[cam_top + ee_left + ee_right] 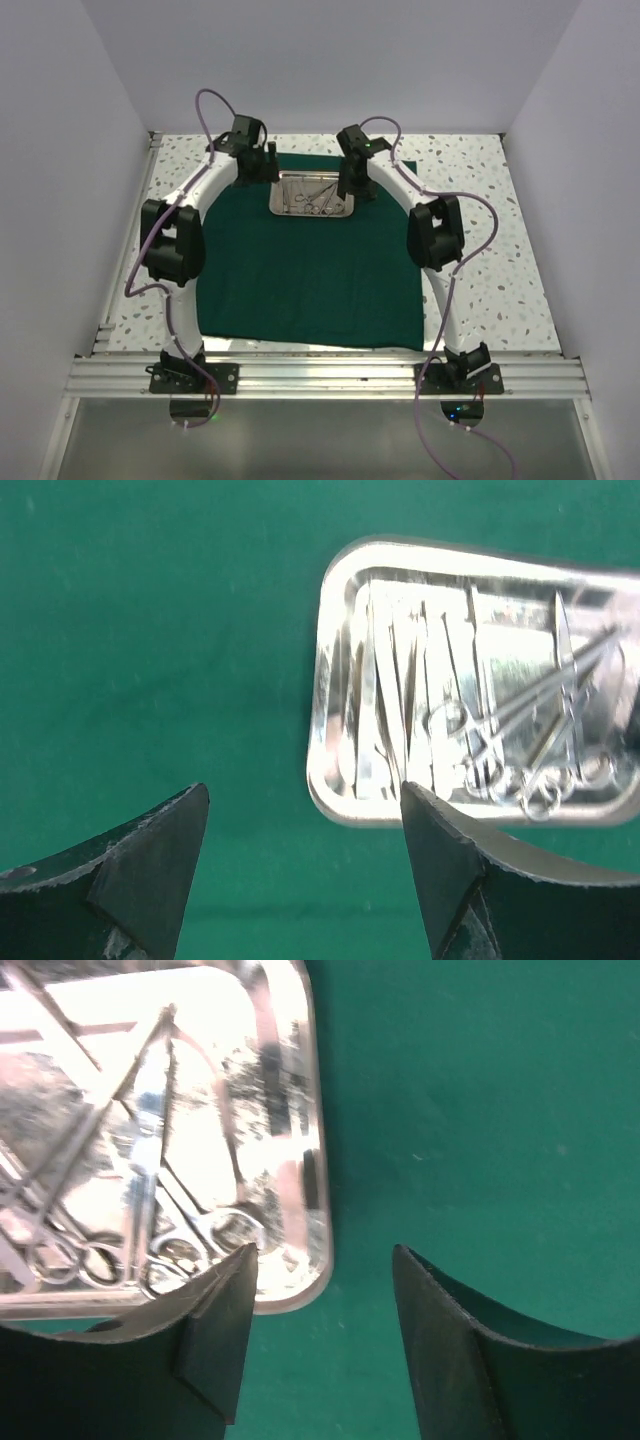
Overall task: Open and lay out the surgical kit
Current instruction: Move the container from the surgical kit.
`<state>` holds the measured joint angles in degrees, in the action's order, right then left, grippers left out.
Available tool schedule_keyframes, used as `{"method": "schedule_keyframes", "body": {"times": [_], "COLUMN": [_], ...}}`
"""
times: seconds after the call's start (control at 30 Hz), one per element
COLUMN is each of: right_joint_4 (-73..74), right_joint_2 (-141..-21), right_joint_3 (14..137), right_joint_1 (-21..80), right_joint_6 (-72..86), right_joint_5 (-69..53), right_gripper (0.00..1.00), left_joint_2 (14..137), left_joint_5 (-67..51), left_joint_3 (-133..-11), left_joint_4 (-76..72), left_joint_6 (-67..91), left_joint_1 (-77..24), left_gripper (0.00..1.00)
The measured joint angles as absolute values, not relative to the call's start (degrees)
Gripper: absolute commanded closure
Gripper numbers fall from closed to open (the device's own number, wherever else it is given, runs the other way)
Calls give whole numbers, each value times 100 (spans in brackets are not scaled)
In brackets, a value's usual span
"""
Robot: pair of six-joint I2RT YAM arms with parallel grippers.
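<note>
The dark green cloth (pixel 310 280) lies spread flat on the table. A shiny steel tray (pixel 312 195) sits on its far middle part and holds several slim silver instruments (pixel 312 200). My left gripper (pixel 258 165) is open and empty above the tray's left end; the left wrist view shows the tray (pixel 340 780) beside its right finger (pixel 440 860), with scissors and forceps (pixel 530 750) inside. My right gripper (pixel 352 180) is open and empty above the tray's right end; the right wrist view shows the tray corner (pixel 300 1280) by its left finger (pixel 215 1330).
The speckled white tabletop (pixel 480 290) surrounds the cloth. White walls close in the left, right and back. An aluminium rail (pixel 320 375) with both arm bases runs along the near edge. Purple cables (pixel 205 100) loop from the arms.
</note>
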<state>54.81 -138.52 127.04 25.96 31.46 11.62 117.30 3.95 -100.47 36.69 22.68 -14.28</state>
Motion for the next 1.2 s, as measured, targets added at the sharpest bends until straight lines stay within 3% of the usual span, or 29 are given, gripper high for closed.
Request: {"method": "schedule_keyframes", "body": {"times": [0.17, 0.37, 0.73, 0.83, 0.93, 0.97, 1.1, 1.2], "right_joint_4": [5524, 5680, 5660, 5642, 5651, 5651, 5625, 5496], "right_joint_2": [-14232, -14405, -14459, -14459, -14457, -14446, -14435, -14335], "right_joint_3": [13168, 13351, 13270, 13262, 13262, 13262, 13229, 13043], "right_joint_1": [2703, 2714, 2630, 2639, 2624, 2622, 2617, 2617], "right_joint_6": [3179, 3162, 3127, 3076, 3044, 3035, 3004, 2989], "right_joint_5": [1138, 1286, 1282, 1293, 1299, 1297, 1271, 1271], "right_gripper": [54, 76, 76, 82, 90, 99, 100, 100], "left_joint_2": [12197, 12687, 12888, 12958, 13078, 13120, 13120, 13087], "left_joint_5": [429, 423, 231, 172, 134, 73, -154, -191], "left_joint_3": [-10460, -10479, -10600, -10669, -10672, -10672, -10617, -10551], "left_joint_4": [3723, 3907, 3898, 3848, 3846, 3830, 3645, 3548], "left_joint_6": [2185, 2187, 2189, 2200, 2217, 2224, 2263, 2244], "left_joint_1": [-1350, -1221, -1201, -1201, -1201, -1201, -1245, -1267], "left_gripper": [23, 27, 29, 41, 60, 70, 100, 100]}}
